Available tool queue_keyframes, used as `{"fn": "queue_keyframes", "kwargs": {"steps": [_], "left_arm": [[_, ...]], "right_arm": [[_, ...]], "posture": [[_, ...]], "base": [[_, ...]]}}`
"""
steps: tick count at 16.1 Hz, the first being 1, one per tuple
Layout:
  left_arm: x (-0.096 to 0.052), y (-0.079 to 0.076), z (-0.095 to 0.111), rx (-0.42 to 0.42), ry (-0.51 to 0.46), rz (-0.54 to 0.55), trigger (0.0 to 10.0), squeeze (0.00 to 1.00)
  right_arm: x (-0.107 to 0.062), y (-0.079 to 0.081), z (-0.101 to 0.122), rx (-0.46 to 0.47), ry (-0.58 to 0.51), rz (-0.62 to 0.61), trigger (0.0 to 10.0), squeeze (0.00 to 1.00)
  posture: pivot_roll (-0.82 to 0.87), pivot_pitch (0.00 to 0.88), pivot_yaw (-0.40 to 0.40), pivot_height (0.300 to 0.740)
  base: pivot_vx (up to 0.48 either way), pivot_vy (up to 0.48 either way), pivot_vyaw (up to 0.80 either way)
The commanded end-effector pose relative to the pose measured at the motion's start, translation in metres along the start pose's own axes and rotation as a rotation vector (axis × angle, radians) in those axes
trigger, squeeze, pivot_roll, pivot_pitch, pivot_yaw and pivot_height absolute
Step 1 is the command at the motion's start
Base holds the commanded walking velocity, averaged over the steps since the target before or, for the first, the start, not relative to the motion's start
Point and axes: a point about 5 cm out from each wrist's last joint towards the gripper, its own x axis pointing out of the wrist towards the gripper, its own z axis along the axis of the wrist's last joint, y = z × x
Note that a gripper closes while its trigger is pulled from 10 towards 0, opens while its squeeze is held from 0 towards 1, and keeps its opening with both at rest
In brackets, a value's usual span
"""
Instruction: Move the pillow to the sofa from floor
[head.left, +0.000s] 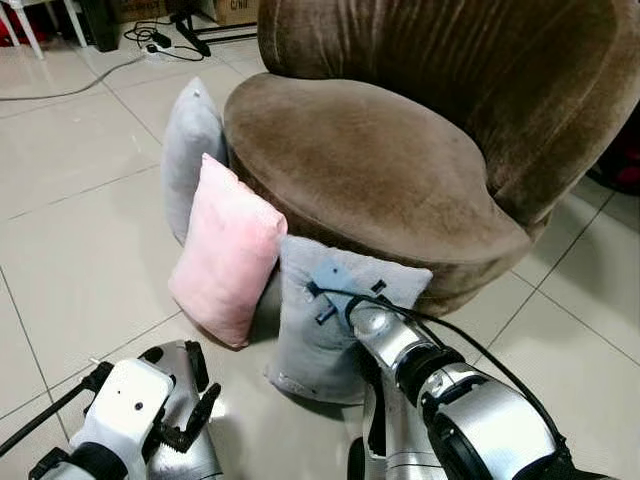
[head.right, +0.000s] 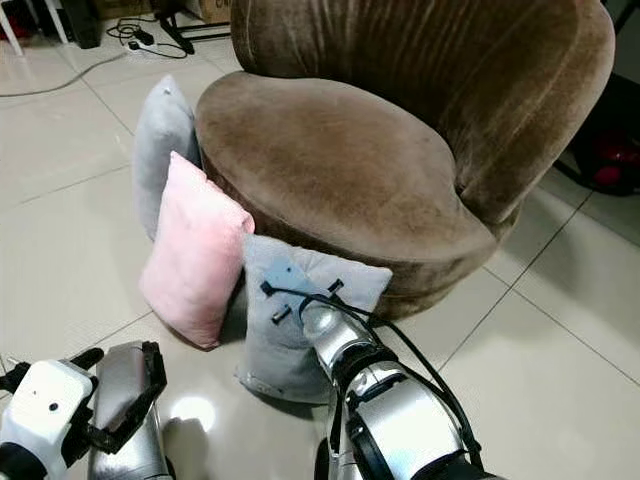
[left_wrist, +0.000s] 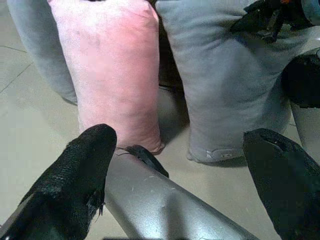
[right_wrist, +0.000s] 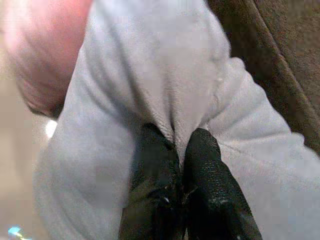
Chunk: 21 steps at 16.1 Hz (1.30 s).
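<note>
Three pillows lean against the front of the brown sofa, a round velvet seat with a tall curved back that serves as the landmark for everything else. It stands on pale floor tiles, and its seat is bare, so any pillow lifted onto it has room to lie flat.

At the sofa's left side, furthest from the robot, a tall grey pillow stands on end, propped by the seat edge. Next to it and nearer the robot, a pink pillow tilts back against the sofa base, its lower corner on the tiles. Just beside that, at the sofa's front, is the grey pillow in hand, upright on the floor with its top edge touching the seat's rim; it is probably the one to be moved, and it has not yet left the floor.

From below the sofa the right gripper reaches up to this pillow, its two black fingers pressed together on a pinched fold of grey cloth near the top. Holding it high likely lets the pillow hang freely when lifted over the rim.

Further from the sofa, low and left, the left gripper hovers with fingers spread wide and nothing between them, facing the pink pillow's foot.
</note>
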Motion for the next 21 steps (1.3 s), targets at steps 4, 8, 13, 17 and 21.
{"fn": "queue_keyframes", "kwargs": {"steps": [4,8,13,17,21], "left_arm": [[0.009,0.001,-0.003,-0.027,-0.030,-0.012,10.0,0.00],[0.035,0.013,0.002,-0.011,-0.099,0.071,10.0,0.00],[0.066,0.032,0.027,0.033,-0.237,0.185,10.0,0.00],[0.082,0.043,0.050,0.029,-0.343,0.232,10.0,0.00],[0.086,0.049,0.063,0.029,-0.396,0.263,10.0,0.00]], "right_arm": [[-0.005,-0.004,0.015,0.330,-0.235,0.155,0.0,0.00],[-0.018,-0.039,0.028,0.399,-0.406,0.081,0.0,0.00],[-0.101,-0.141,0.072,0.428,-0.845,-0.127,0.0,0.00],[-0.180,-0.209,0.135,0.295,-1.085,-0.239,0.0,0.00],[-0.182,-0.230,0.146,0.370,-1.017,-0.427,7.3,0.00]], "posture": [[0.14,0.000,-0.118,0.415],[0.10,0.000,-0.108,0.415],[0.01,0.000,-0.066,0.415],[-0.03,0.000,-0.053,0.415],[-0.02,0.000,-0.063,0.415]], "base": [[0.000,0.000,0.00],[0.000,0.000,0.00],[0.000,0.000,0.00],[0.000,0.000,0.00],[0.000,0.000,0.00]]}}
